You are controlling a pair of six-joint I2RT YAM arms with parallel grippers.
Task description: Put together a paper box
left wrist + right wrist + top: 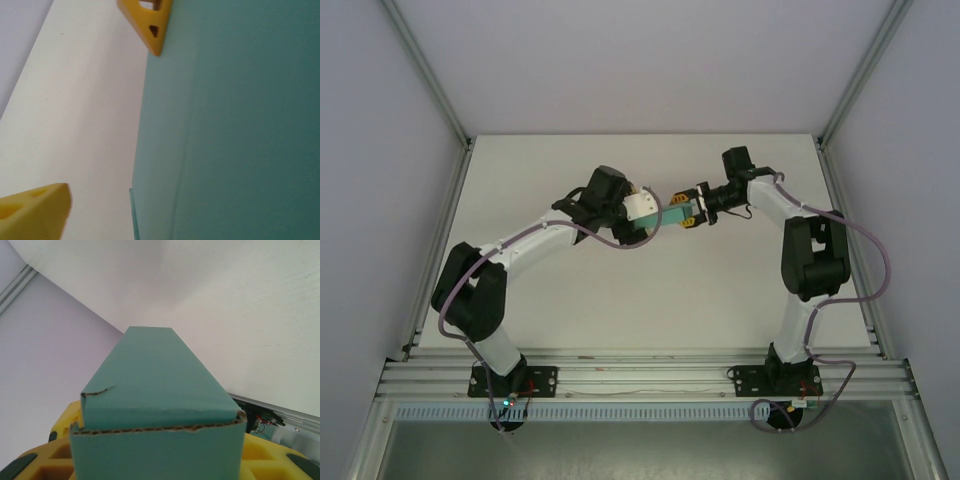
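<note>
I see the paper box (672, 214) already folded up into a long, narrow rectangular shape, teal-green and plain, with no print. From above it is over the middle of the table (720, 300), its long side running left to right. One end sits in my right gripper (687, 213). I cannot tell whether it touches the table. In the right wrist view its top face (155, 390) runs away from the camera, with a raw brown card edge in front and a small tear at the left corner. In the left wrist view one faint crease runs along its face (240, 125).
</note>
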